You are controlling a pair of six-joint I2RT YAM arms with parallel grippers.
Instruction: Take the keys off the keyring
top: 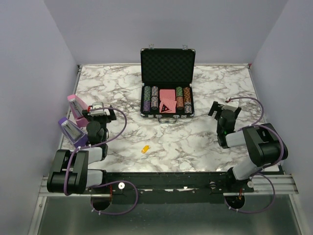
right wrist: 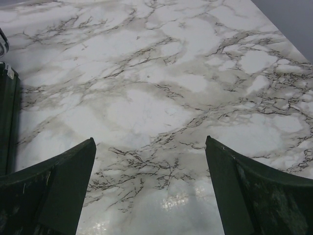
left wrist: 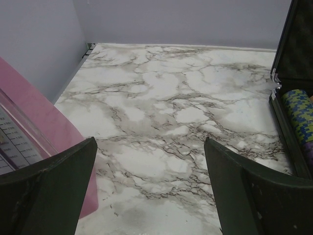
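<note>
The keyring (top: 145, 149) lies by the bench's (top: 205, 142) near edge, left of middle, seemingly reachable from either side; its keys are too small to tell. Left jaws and right jaws stand wide open, empty, ready to approach

The small yellow keyring (top: 145, 149) on the counter (top: 205, 147) was too tiny in the top view to show what hung on it, while in the left wrist view the black case (left wrist: 295, 58) ran off the right edge and a pink thing (left wrist: 34, 117) off the left, its printed label blurred.
</note>
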